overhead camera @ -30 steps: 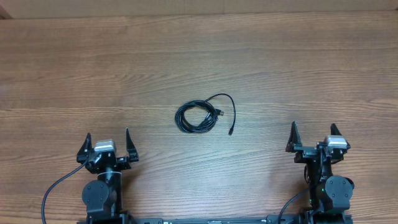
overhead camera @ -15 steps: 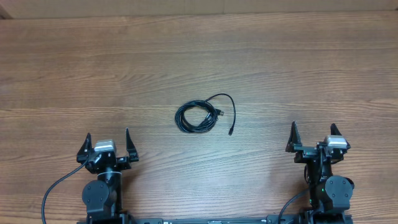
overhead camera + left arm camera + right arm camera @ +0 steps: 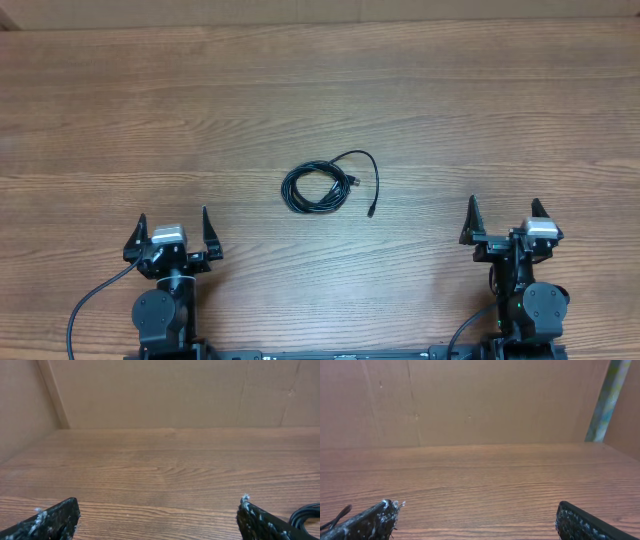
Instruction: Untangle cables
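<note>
Change since earlier: nothing has moved; both arms and the cables lie exactly as in the two pictures before.
Table (image 3: 120, 100): wide brown wood surface, with a plain wall at its far edge.
Left gripper (image 3: 172, 236): parked at the near left edge, jaws spread wide, holding nothing.
Right gripper (image 3: 506, 220): parked at the near right edge, jaws spread also, holding nothing.
Cables (image 3: 318, 186): a small black coil near the middle of the table, well apart from both grippers; one strand makes a loop to the far right and comes down to a plug (image 3: 371, 211) on the near right side of the coil.
Step in hand: I judge the task is not yet started.
Next move: probably one arm must reach to the middle and pinch the free plug end, while the other holds the coil, so the strand can be pulled out.
</note>
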Motion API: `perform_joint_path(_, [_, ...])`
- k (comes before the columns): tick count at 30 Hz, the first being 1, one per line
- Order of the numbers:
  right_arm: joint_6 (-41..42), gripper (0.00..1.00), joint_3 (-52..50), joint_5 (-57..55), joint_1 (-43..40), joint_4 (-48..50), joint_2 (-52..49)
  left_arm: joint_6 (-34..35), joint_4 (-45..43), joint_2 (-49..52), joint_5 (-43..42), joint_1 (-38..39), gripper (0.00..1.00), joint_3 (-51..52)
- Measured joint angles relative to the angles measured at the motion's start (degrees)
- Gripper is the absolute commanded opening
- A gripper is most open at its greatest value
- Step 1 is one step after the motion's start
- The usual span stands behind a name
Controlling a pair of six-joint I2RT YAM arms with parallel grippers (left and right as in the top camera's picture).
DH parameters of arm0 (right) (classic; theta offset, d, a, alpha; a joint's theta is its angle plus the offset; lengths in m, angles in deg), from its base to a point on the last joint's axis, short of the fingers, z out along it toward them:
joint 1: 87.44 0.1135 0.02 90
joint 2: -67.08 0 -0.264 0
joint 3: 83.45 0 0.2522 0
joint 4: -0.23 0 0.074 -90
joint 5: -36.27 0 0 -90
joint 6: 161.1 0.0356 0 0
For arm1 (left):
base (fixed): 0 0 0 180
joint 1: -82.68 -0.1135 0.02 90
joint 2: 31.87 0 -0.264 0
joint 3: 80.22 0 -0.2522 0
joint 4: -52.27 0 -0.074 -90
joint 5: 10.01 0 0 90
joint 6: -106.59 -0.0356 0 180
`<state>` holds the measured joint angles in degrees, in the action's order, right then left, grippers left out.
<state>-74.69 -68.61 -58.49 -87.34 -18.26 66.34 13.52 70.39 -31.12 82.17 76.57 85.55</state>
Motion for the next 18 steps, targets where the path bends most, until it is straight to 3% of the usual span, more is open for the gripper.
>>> perform_joint_path(12, [-0.02,1.00,0.00,0.00,0.00,-0.02,0.00,0.00,-3.21,0.00,-1.53,0.00,0.99,0.00])
perform_joint_path(18, [-0.02,1.00,0.00,0.00,0.00,0.00,0.00,0.85,-13.53,0.00,-16.24,0.02,1.00,-0.44])
